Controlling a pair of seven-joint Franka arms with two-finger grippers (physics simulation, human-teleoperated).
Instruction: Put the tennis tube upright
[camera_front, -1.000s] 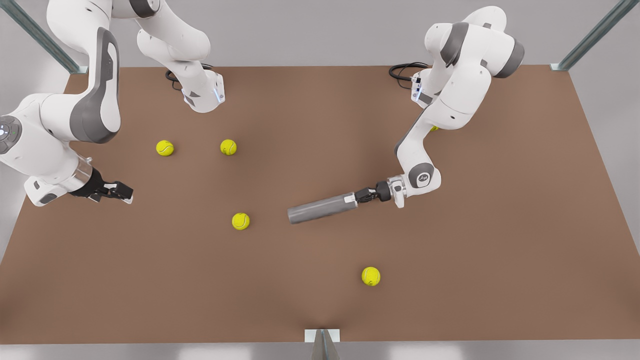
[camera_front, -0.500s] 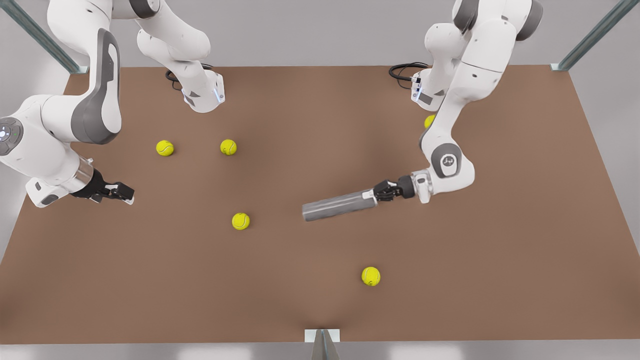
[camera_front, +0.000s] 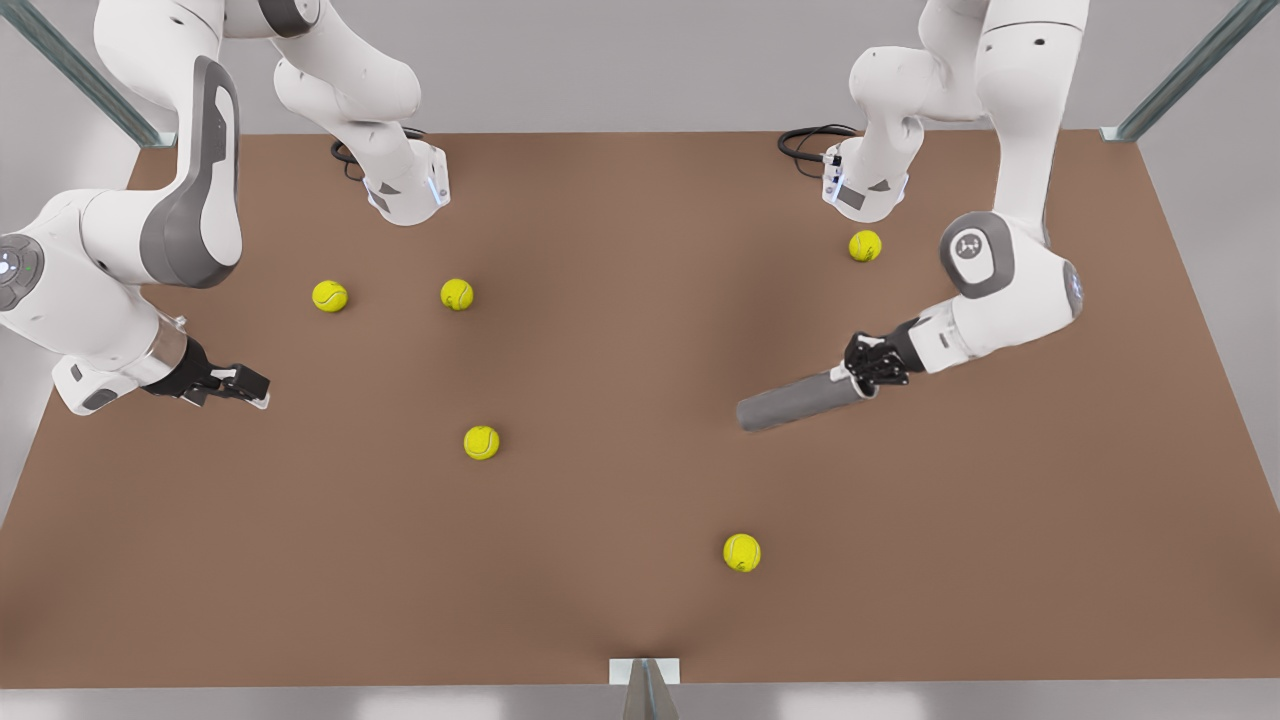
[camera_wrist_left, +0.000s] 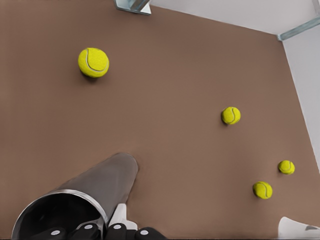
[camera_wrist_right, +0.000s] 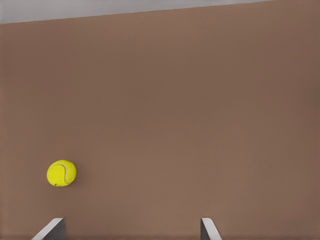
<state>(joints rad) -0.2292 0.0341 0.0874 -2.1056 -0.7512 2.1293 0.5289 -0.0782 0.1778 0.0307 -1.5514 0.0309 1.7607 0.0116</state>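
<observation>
Front view: your left gripper is clamping the tennis tube at its rimmed end.
Tube is slanting, far end low toward the bench, at the front view's right. Your right gripper is waiting at the front view's left, fingers apart.

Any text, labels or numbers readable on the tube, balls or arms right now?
None readable.
Tube, held at its rim by the left pincer: plain grey, no label.
Balls: only seam lines.
Round emblem on the arm joint: a mark too small to read.
</observation>
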